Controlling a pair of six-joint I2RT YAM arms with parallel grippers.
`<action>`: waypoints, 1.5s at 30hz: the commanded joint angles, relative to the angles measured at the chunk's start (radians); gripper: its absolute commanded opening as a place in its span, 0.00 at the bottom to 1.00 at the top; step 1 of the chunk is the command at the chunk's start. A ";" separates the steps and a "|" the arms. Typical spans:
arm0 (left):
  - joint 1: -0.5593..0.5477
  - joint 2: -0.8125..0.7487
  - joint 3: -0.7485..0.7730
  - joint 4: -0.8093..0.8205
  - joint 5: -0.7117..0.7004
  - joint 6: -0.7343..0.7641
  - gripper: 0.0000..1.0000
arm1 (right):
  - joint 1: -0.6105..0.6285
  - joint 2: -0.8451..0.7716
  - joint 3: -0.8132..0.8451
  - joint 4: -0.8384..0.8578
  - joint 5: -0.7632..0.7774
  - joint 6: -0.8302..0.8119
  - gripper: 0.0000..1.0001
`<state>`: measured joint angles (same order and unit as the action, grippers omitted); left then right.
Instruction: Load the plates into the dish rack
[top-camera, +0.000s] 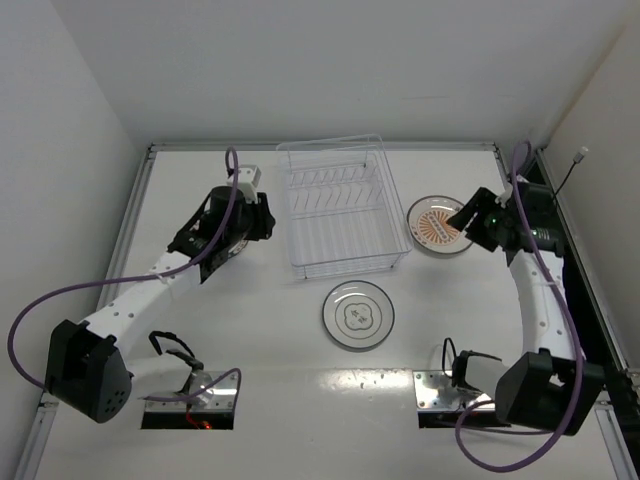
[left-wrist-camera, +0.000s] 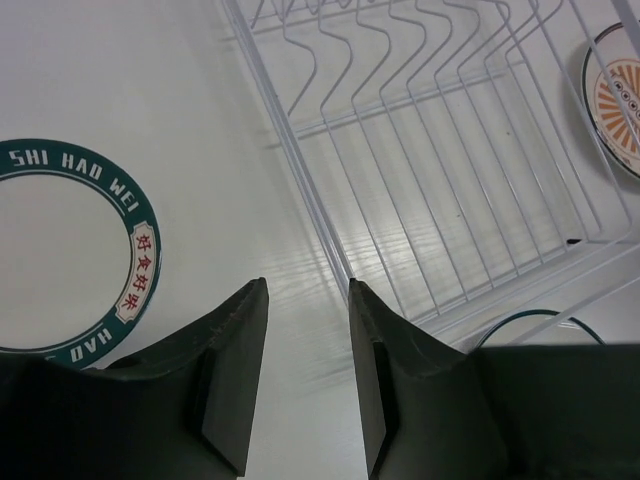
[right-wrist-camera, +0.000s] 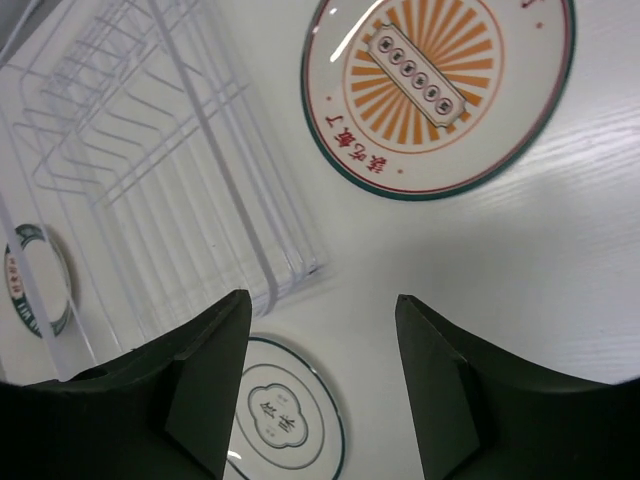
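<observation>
The worktop (top-camera: 260, 330) carries the rack (top-camera: 335, 225) at centre. It holds no plate yet, so the step in hand looks like the first pick-up. Three plates lie flat around it: the sunburst plate (top-camera: 437, 224) at its 3 o'clock, the white plate (top-camera: 358, 316) at 6, and the green-rim plate (left-wrist-camera: 138, 262) at 9. The right gripper (right-wrist-camera: 322, 300) hovers released and empty, with the sunburst plate just at its 9 o'clock. The left gripper (left-wrist-camera: 307, 300), jaws narrowly parted on nothing, sits between the green-rim plate and the rack. The next move probably calls for catching a rim, clenching, then tilting that plate upright between the tines.
</observation>
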<state>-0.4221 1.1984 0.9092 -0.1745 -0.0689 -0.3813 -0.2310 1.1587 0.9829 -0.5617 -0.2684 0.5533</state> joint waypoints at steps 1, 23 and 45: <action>-0.014 0.000 -0.001 0.023 -0.052 0.036 0.35 | -0.018 -0.057 -0.038 0.009 0.074 0.025 0.57; -0.014 0.062 0.037 -0.046 -0.144 0.005 0.53 | -0.386 0.361 -0.297 0.385 -0.354 0.267 0.64; -0.014 0.107 0.076 -0.085 -0.204 -0.004 0.53 | -0.235 0.647 -0.155 0.545 -0.221 0.445 0.00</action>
<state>-0.4324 1.3090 0.9455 -0.2619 -0.2489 -0.3786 -0.4732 1.8462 0.8059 -0.0147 -0.5526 1.0199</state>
